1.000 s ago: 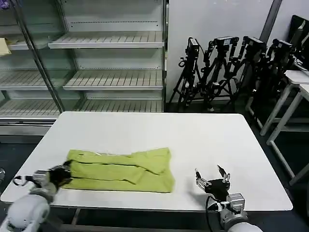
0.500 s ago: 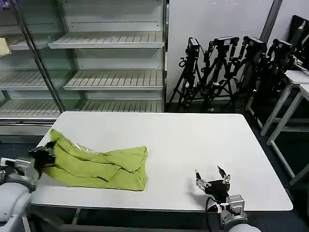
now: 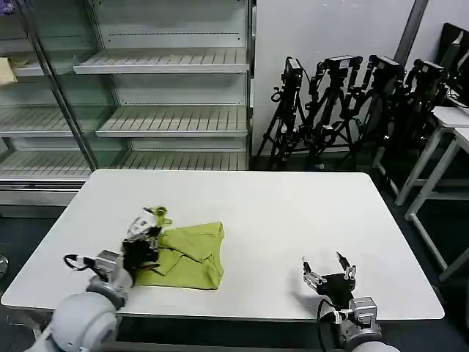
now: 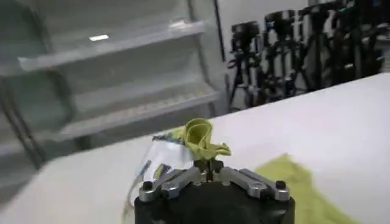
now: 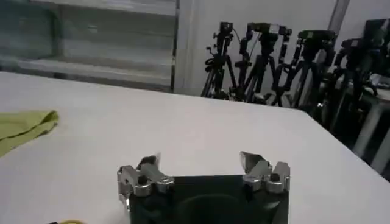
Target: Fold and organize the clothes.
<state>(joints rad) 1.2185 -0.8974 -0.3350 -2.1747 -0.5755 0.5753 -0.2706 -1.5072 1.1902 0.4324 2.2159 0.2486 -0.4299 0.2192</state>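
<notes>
Lime T-shirt (image 3: 187,255) bunched on the white table's (image 3: 293,213) near-left part. Left gripper (image 3: 146,224) clamped on a raised end — carry across, lay flat, then release. Right gripper (image 3: 329,272) agape, empty, near the front edge.

- A robotics lab or test room dressed up as a shop, not a home.
- A plain white surface (image 3: 293,220) stands in the open on thin metal legs, with dark floor around it.
- Beyond its far left corner stands a retail-style display cabinet (image 3: 132,88) with glass doors and bare slatted white shelves, of the kind used in shops.
- Beyond its far right corner a row of black camera tripods (image 3: 352,110) with gear mounted on top leans against a plain white wall.
- At the right edge of the head view stand more white tables (image 3: 447,147) on thin legs.
- The right wrist view shows the tripods crowded along the wall.
</notes>
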